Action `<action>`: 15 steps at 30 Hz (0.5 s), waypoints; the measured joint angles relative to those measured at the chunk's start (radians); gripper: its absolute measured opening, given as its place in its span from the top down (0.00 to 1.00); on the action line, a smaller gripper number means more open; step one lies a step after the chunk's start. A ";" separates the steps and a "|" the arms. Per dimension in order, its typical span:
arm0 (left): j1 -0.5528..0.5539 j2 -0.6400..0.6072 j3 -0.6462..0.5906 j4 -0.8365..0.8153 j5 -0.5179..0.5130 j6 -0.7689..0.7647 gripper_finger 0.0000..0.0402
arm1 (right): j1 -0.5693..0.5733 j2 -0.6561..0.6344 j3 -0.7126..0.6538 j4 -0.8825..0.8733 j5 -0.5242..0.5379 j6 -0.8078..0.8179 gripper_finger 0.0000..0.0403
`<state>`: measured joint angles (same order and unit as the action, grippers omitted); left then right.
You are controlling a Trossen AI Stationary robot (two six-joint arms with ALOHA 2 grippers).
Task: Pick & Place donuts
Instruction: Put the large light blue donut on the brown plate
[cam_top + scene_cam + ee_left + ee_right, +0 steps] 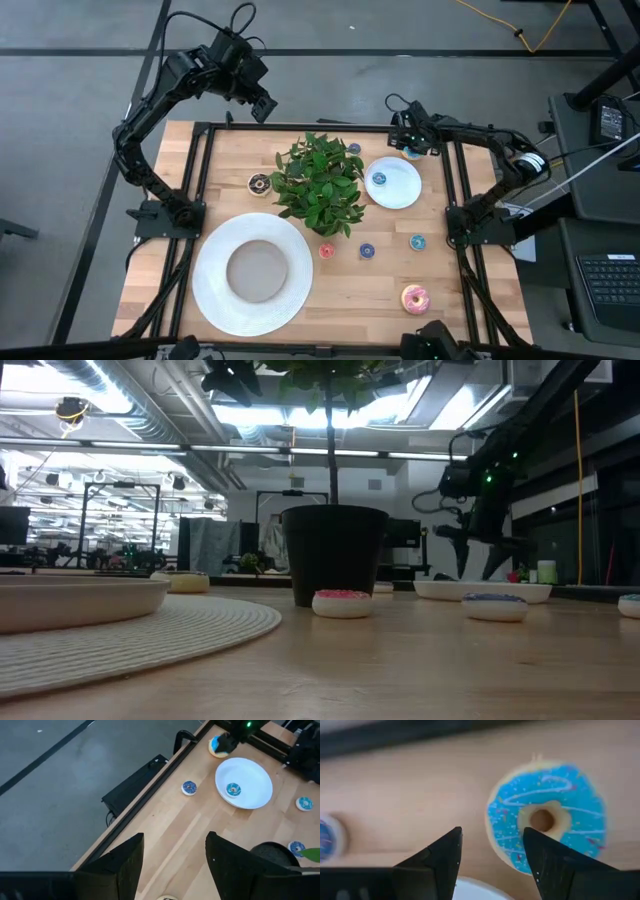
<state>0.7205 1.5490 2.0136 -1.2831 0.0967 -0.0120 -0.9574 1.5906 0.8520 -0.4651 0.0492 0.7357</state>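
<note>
The right gripper [413,142] hangs just above the blue donut [547,815] at the far edge of the counter [380,290], beside the far rim of the small plate [400,190]. Its jaws are spread, and the wrist view shows the donut off-centre from the gap, lying mostly beyond one finger rather than between the two. The left gripper [262,106] waits high over the far left corner, jaws also spread and holding nothing.

The other donuts are scattered: a tiny blue one [379,179] already on the small plate, another tiny one [354,149] near the far edge, the brown donut [259,183] left of the plant [320,185], a red one [327,251], a blue one [367,251] and a teal one [417,241] in the middle, and the pink donut [414,297] near the front right corner. The large plate [215,290] at the front left holds none.

The likely trouble is the misalignment. If the gripper drops straight down, a finger could land on the frosting and push the donut toward the frame rail or onto the plate rim instead of straddling it. A pinch on one side of the ring alone may let it tilt and slip. The plate rim sits close enough that a finger might also clip it.
</note>
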 joint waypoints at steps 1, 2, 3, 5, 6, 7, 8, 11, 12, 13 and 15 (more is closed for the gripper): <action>0.003 0.000 0.000 0.000 0.001 0.000 0.49 | 0.000 0.020 0.006 -0.004 -0.002 -0.006 0.47; 0.005 0.000 0.000 0.000 0.001 0.000 0.49 | 0.000 0.036 0.017 -0.012 -0.002 -0.008 0.47; 0.006 0.000 0.000 0.000 0.001 0.000 0.49 | -0.001 0.047 0.028 -0.019 -0.002 -0.012 0.47; 0.009 0.000 0.000 -0.001 0.005 0.001 0.49 | -0.001 0.059 0.048 -0.028 -0.003 -0.036 0.47; 0.009 0.000 0.000 -0.001 0.007 0.004 0.49 | -0.001 0.062 0.059 -0.029 0.001 -0.051 0.47; 0.009 0.000 0.000 -0.001 0.009 0.008 0.49 | -0.001 0.064 0.072 -0.031 0.008 -0.059 0.47; 0.009 0.000 0.000 -0.001 0.010 0.008 0.49 | -0.002 0.064 0.084 -0.031 0.017 -0.060 0.47; 0.009 0.000 0.000 -0.001 0.010 0.008 0.49 | -0.002 0.064 0.112 -0.062 0.046 -0.061 0.47; 0.009 0.000 0.000 -0.001 0.010 0.008 0.49 | -0.002 0.064 0.117 -0.074 0.054 -0.062 0.47; 0.009 0.000 0.000 -0.001 0.010 0.008 0.49 | -0.002 0.065 0.120 -0.080 0.058 -0.065 0.47; 0.009 0.000 0.000 -0.002 0.010 0.008 0.49 | -0.003 0.074 0.122 -0.101 0.060 -0.066 0.47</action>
<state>0.7296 1.5490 2.0136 -1.2846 0.1070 -0.0040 -0.9599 1.6641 0.9741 -0.5658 0.1097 0.6701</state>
